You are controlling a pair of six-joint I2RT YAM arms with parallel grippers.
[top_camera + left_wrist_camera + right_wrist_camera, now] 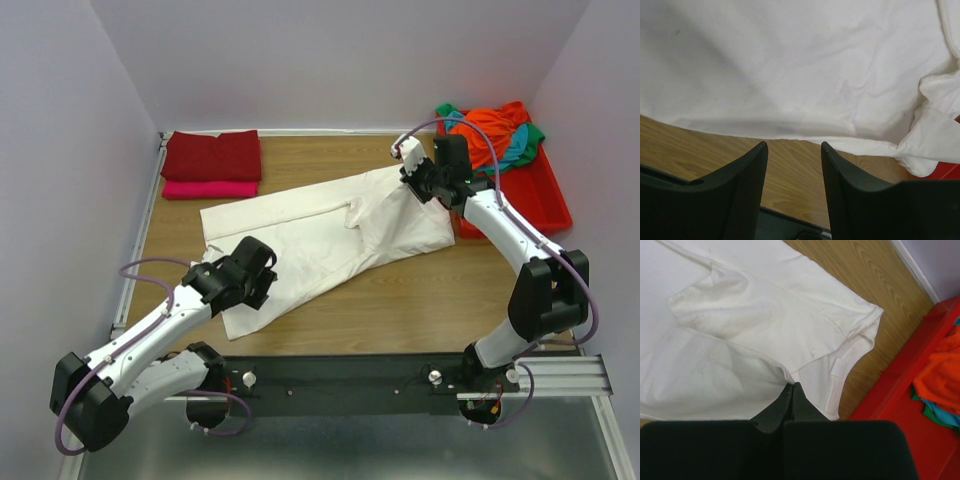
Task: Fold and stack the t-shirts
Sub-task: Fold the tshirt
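While the left gripper (792, 146) hangs open and empty, the right gripper (792, 385) is closed.
Its tips meet the cream-white t-shirt (330, 235) at a folded edge; any pinch is unclear.

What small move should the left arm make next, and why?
Probably advance the left end effector to the near edge of the cream-white t-shirt and close on it: its jaws stand open over the table, just short of that edge, holding nothing.
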